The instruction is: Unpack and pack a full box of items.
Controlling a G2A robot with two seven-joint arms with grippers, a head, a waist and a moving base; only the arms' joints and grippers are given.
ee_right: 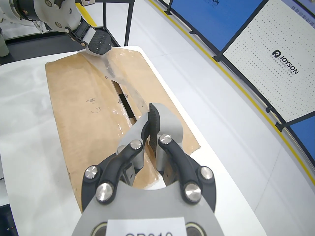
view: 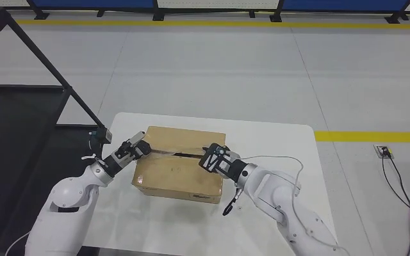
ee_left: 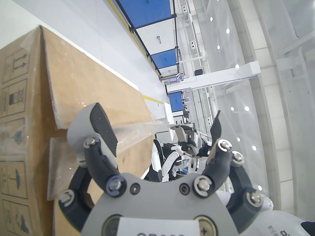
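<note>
Cardboard box sits near the middle of the white table, long side across the robot's front, printed handling symbols on one end wall. Top flaps lie nearly flat, with a narrow dark gap showing along the centre seam. A clear tape strip is lifted off that seam and stretched above it between the two grippers. Right gripper is over the box's right end, fingers pinched together on one end of the strip. Left gripper is at the box's left end, at the top edge, fingers spread wide apart. One of its pads lies against the far end of the strip where it meets the box edge, and the other finger stands free in the air. In the top view, the left gripper and right gripper face each other along the seam, well apart.
</note>
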